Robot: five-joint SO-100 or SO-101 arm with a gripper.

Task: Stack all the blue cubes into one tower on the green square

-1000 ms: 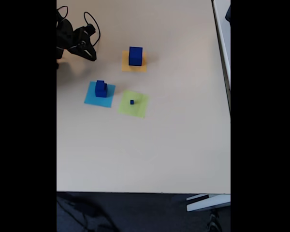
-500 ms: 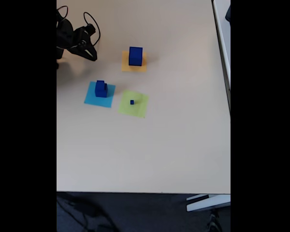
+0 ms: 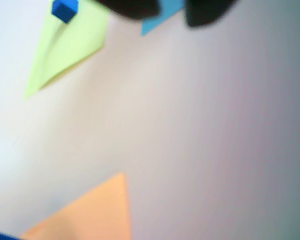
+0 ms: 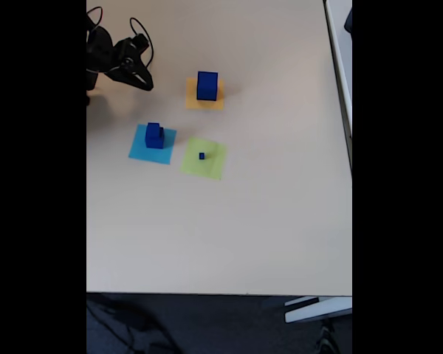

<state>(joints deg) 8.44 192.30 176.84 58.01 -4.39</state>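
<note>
Three paper squares are lying on your table (image 4: 266,221) in the fixed view. The tiny cube (image 4: 201,155) is sitting on the green square (image 4: 204,158); a two-cube stack (image 4: 154,136) is standing on the light-blue square (image 4: 152,144) to its left, and the large cube (image 4: 207,85) is resting on the orange square (image 4: 205,94) farther back. Your gripper (image 4: 143,81) is hovering at far left, grasping nothing; whether its jaws are parted, you cannot tell.

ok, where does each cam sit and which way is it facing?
Wrist view: rides the arm, looking obliquely across the table; blurred dark gripper parts at the top edge.
Fixed view: high above, looking down on the whole table; gripper at top left.
Shared: green square with the tiny blue cube, light-blue square, orange square.
</note>
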